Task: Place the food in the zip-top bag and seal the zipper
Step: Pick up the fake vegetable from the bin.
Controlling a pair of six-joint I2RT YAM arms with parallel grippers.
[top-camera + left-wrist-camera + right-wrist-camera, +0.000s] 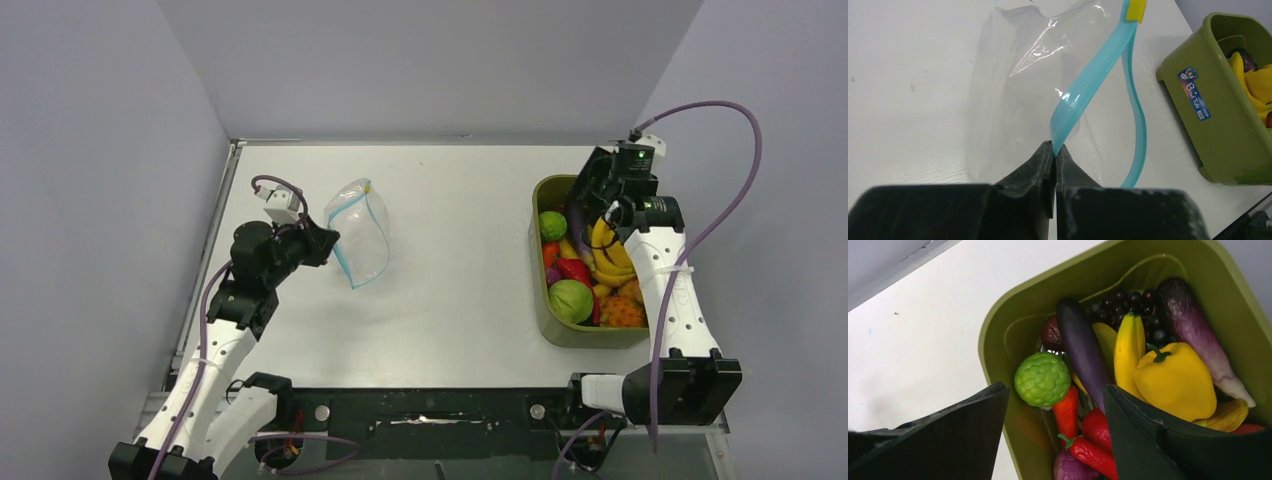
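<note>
The clear zip-top bag (362, 236) lies left of the table's middle, its mouth held open; it also shows in the left wrist view (1013, 95). My left gripper (1055, 148) is shut on the blue-teal zipper strip (1083, 95), which ends in a yellow tab (1136, 10). In the top view the left gripper (325, 240) sits at the bag's left edge. The food (585, 270) fills the olive-green bin (548, 320). My right gripper (1055, 395) is open above the bin's far end, over a bumpy green fruit (1042, 378), a dark eggplant (1082, 347), a banana (1129, 352) and red peppers (1093, 452).
The bin (998, 330) stands at the right side of the table, near the right wall. Grey walls close in the table on the left, back and right. White tabletop (460, 280) lies between the bag and the bin.
</note>
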